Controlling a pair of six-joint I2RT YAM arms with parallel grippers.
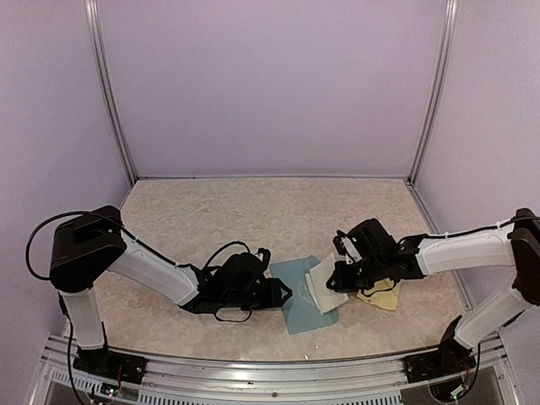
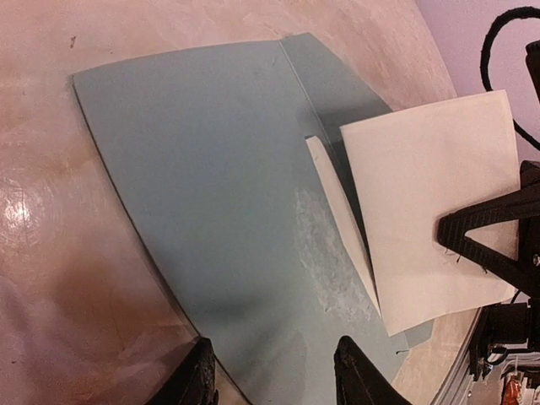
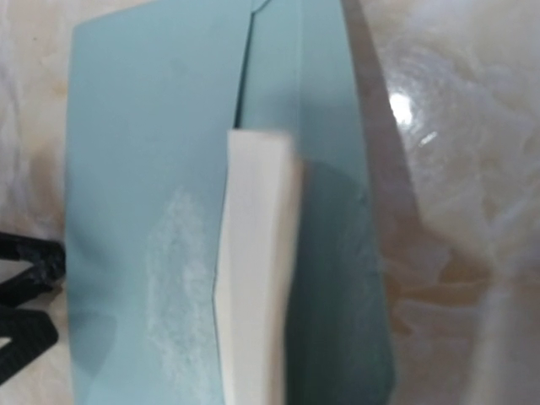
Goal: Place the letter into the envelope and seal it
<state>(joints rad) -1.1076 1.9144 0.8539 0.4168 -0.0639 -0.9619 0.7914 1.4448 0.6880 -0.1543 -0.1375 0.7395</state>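
At the envelope's point(image 2: 211, 169) near edge, the left gripper point(image 2: 274, 373) stands with its fingers apart. It straddles the paper rather than pinching it, so little seems to pin the envelope to the table point(image 1: 253, 211). Opposite, the right gripper point(image 2: 456, 234) is clamped on the folded letter point(image 2: 430, 194), held tilted over the flap side. Whether its lower edge has entered the pocket I cannot tell. The letter's two leaves gape. One could catch on the lip of the opening and crumple, or shove the loose envelope sideways. The sticker sheet point(image 1: 384, 297) beneath the right wrist might get dragged.
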